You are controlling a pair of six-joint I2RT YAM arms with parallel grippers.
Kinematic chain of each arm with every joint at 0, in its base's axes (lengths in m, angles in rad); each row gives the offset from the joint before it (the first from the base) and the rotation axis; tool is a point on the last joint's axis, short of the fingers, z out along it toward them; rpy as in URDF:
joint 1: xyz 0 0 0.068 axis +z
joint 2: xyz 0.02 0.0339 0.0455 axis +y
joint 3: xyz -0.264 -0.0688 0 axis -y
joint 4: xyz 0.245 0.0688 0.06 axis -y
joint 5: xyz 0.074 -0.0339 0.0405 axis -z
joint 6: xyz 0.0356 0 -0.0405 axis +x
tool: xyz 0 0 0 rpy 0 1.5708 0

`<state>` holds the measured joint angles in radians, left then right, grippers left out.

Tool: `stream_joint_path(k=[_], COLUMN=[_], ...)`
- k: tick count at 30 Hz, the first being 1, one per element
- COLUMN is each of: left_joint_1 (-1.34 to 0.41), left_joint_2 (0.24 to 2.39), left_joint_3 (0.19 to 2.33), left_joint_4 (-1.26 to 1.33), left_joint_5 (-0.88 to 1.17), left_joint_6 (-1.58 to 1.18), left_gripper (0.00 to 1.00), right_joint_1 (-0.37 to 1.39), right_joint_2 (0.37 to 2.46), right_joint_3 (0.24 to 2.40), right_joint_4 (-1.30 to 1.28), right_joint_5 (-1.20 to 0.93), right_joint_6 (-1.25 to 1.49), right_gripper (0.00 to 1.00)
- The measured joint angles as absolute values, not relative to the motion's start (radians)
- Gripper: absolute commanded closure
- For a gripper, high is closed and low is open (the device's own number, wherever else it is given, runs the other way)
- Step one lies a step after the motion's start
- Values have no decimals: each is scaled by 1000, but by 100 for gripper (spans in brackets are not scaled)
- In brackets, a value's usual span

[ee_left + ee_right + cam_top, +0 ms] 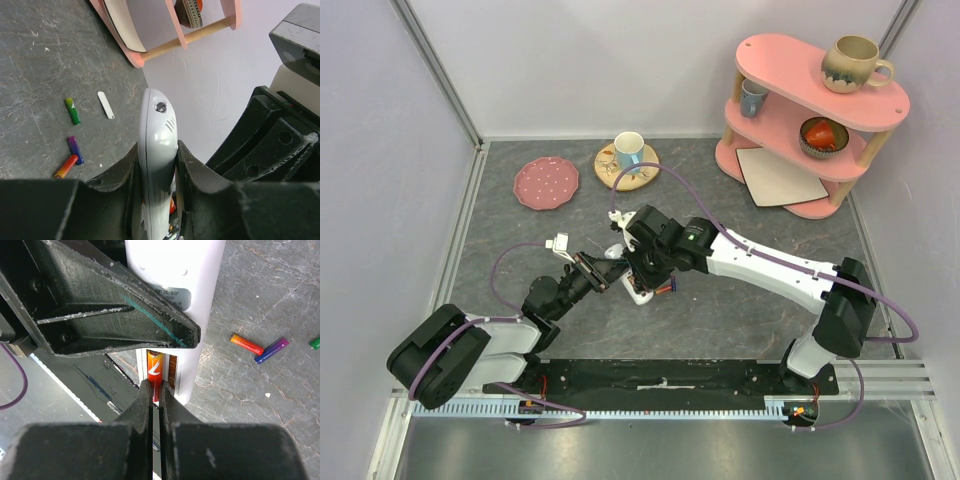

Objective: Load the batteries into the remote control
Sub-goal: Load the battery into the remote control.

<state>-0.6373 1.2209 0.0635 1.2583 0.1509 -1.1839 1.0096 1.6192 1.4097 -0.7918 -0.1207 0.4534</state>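
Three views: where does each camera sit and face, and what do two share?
Top external: above, behind the bases, looking down at the table; both arms show.
Left wrist: along the left gripper, clamping the remote control, towards the pink shelf.
Right wrist: down the right gripper at a battery in the recess.
Wrist views share loose batteries.

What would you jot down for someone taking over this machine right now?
Left gripper: jaws shut on the remote control, held on edge.
Right gripper: jaws nearly together, tips at the end of an orange battery lying in the remote's rear recess.
Done: one battery in its slot, perhaps not fully seated.
Left: the slot beside it looks empty; green battery, blue-purple battery and orange-red battery lie loose on the table.
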Motion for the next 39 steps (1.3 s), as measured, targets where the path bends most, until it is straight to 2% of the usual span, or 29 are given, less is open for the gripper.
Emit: stream_joint_path(k=[13,20,34,39], left_joint_1=[-639,-644,-666,-676], left_joint_2=[1220,1220,1218,1218], left_joint_3=[66,68,108,111], left_joint_4=[1257,1228,1158,1153], left_joint_5=[128,102,56,35], left_joint_6=[-1185,-1209,-1215,-1215], left_gripper=[98,98,98,98], right_joint_1=[990,984,971,970], right_joint_2=[1627,1642,1642,1642], right_joint_3=[1410,1410,1411,1411], right_joint_4=[-768,-764,-764,-763], right_joint_5=[-149,-162,-152,-149], right_joint_6=[480,480,481,488], right_gripper=[100,94,93,90])
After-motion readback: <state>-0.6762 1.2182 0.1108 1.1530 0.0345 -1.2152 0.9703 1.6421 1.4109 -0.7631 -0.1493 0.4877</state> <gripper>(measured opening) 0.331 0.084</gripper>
